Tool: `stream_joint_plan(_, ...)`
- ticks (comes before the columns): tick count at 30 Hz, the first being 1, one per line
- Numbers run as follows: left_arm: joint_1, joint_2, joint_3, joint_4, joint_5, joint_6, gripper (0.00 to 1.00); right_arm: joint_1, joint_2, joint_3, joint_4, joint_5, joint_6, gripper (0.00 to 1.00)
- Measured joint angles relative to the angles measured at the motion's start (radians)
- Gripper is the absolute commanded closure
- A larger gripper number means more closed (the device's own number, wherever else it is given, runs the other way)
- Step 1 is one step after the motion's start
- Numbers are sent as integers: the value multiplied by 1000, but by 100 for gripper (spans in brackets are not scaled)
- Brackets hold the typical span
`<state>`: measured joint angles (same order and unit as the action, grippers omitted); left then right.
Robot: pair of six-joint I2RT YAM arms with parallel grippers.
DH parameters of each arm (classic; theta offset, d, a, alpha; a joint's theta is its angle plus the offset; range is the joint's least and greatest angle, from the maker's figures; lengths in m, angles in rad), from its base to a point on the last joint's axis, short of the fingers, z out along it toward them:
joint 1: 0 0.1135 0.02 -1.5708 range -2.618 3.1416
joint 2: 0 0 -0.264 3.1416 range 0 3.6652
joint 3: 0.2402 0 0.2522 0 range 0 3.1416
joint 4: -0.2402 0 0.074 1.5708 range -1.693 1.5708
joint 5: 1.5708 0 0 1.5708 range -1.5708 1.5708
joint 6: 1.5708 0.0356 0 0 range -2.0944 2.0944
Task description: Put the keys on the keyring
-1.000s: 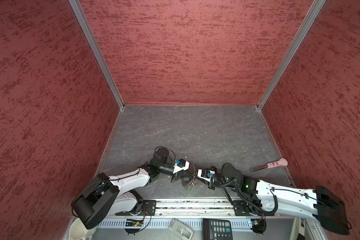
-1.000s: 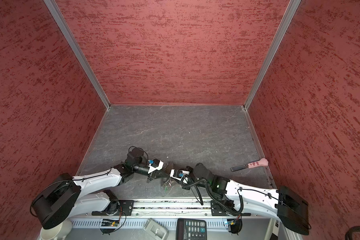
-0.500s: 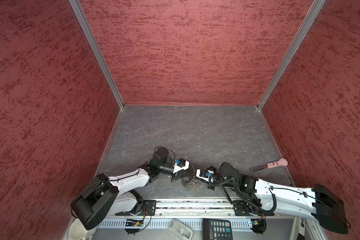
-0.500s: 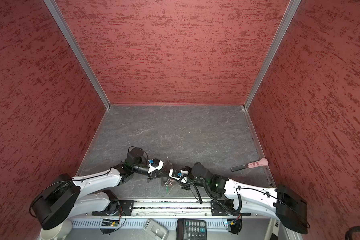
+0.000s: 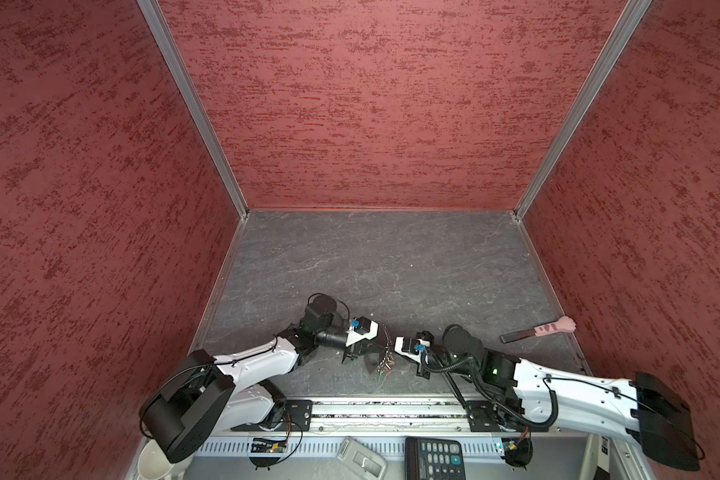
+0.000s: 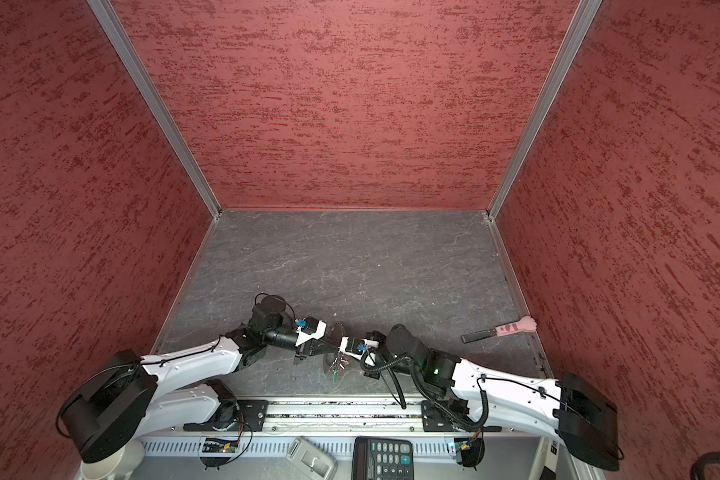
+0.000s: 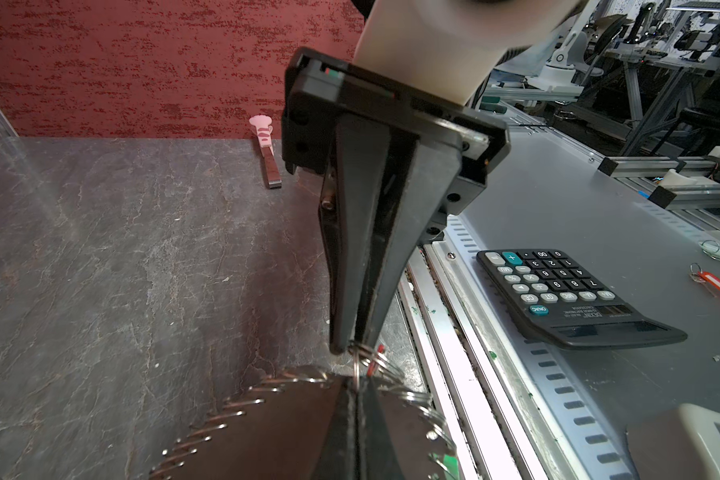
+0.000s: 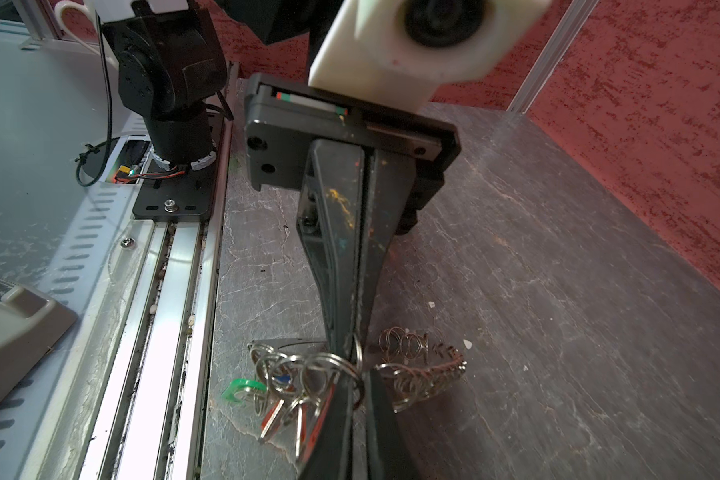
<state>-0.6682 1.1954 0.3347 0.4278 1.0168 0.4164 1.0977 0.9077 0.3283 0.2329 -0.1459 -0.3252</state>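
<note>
Together, left tool (image 8: 350, 345) and right tool (image 7: 356, 347) pinch the keyring (image 8: 425, 374), keys (image 8: 321, 419) hanging tableward.

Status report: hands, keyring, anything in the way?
Left hand and right hand shut on keyring, tip to tip. Red-tagged key at the pinch; threading unclear. Pink paw tool well aside.

I see my left gripper (image 7: 356, 390) and my right gripper (image 7: 355, 343) meet tip to tip near the front middle of the table (image 5: 391, 257), with the keyring (image 8: 416, 374) right at their tips. The paw-handled tool (image 5: 537, 330) lies well off to the right, near the side wall. The calculator (image 5: 433, 457) sits off the table, in front of the rail (image 5: 371, 409).
</note>
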Motion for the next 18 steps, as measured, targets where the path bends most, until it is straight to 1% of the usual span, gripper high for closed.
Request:
stream_joint_plan(4,0,-8,-9,3,-8,0,100,0,4,0,0,4,7,96)
stream_joint_plan(12,1,-17,-11,22,-25,0,100,1,-3,0,1,28,23,95)
stream_joint_plan(18,2,-18,-15,41,-31,0,100,1,-3,0,0,59,35,88)
